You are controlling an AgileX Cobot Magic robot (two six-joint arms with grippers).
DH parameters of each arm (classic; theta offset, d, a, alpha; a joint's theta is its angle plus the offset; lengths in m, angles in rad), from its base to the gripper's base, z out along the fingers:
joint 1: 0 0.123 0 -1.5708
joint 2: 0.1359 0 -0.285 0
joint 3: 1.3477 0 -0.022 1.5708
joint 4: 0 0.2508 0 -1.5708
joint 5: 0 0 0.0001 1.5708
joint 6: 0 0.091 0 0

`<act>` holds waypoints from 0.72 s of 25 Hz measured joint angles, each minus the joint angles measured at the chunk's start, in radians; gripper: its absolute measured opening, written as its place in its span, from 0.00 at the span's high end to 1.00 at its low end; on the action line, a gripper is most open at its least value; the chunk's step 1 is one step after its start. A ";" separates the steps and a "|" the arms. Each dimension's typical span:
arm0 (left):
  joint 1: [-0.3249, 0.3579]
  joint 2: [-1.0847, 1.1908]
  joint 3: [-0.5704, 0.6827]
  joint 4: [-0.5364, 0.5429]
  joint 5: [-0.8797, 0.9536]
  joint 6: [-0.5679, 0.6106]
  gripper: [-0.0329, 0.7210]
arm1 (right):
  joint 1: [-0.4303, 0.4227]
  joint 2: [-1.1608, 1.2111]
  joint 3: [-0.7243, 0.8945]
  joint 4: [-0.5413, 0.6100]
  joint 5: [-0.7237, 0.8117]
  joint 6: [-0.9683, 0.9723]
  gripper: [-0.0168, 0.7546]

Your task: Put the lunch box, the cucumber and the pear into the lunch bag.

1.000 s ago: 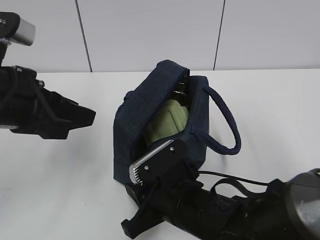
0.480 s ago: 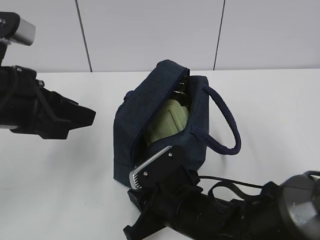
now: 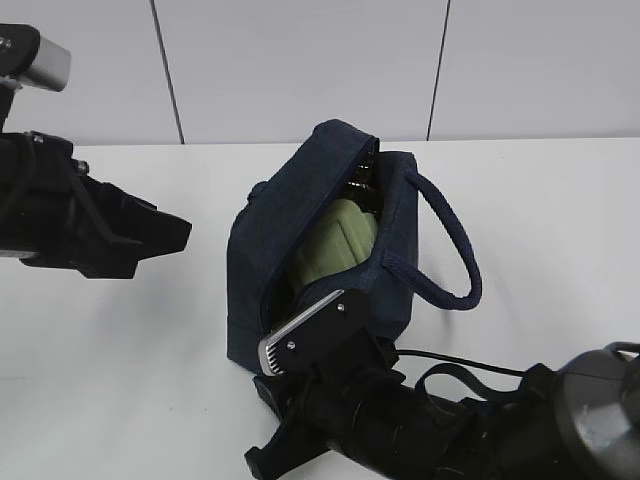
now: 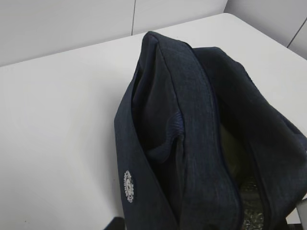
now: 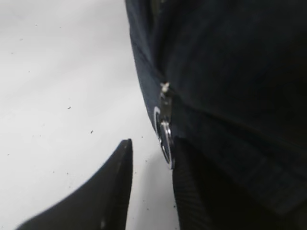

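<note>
The navy lunch bag (image 3: 320,230) stands mid-table with its top unzipped; it also fills the left wrist view (image 4: 192,124). The sage-green lid of the lunch box (image 3: 335,245) shows inside it. The cucumber and the pear are not in view. My right gripper (image 3: 310,325) is open at the bag's near lower corner. In the right wrist view the right gripper (image 5: 154,143) has the silver ring pull (image 5: 165,136) just inside its right finger (image 5: 192,191), apart from the left one. My left gripper (image 3: 175,232) hovers left of the bag, clear of it.
The bag's padded handle (image 3: 455,250) loops out to the right. Silvery lining (image 4: 252,206) shows inside the opening. The white table (image 3: 130,350) meets a white panelled wall behind. The right arm's cable (image 3: 450,355) lies at the front.
My right gripper has barely moved at the bag's near corner. The bag and the left arm have not moved.
</note>
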 joint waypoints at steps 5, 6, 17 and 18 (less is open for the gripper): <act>0.000 0.000 0.000 0.000 0.000 0.000 0.55 | 0.000 0.000 0.000 0.006 0.000 0.000 0.79; 0.000 0.000 0.000 0.000 0.000 0.000 0.55 | 0.000 0.000 0.000 0.006 -0.001 0.000 0.86; 0.000 0.000 0.000 0.000 0.000 0.000 0.55 | 0.000 0.000 0.000 0.010 -0.001 0.000 0.97; 0.000 0.000 0.000 0.000 0.000 0.000 0.55 | 0.000 0.000 0.000 0.016 -0.001 0.000 0.97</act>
